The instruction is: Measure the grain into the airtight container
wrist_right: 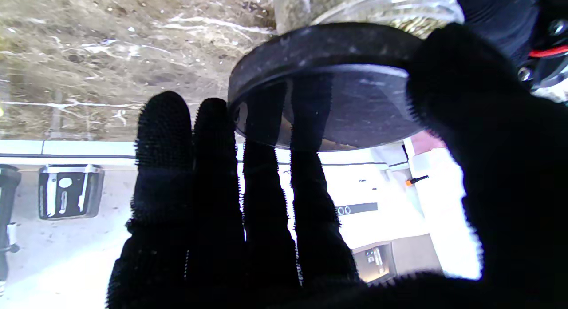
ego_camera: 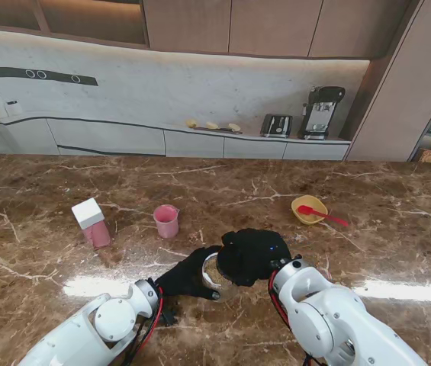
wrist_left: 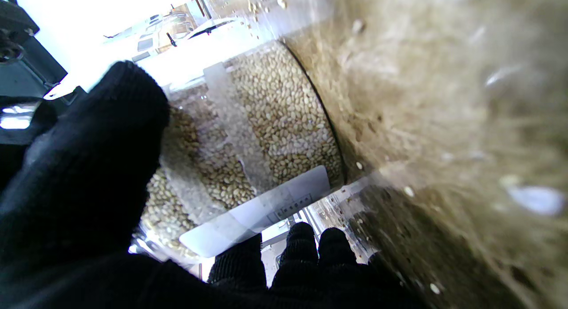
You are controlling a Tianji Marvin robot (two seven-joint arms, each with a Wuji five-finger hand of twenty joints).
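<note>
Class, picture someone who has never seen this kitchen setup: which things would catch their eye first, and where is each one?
First, the two black-gloved hands meeting near the table's near edge: the left hand wraps a clear jar of grain, and the right hand grips its dark lid. Next come the colours farther from me: a pink cup and a white-capped pink container to the left, and a yellow bowl holding a red spoon to the right.
</note>
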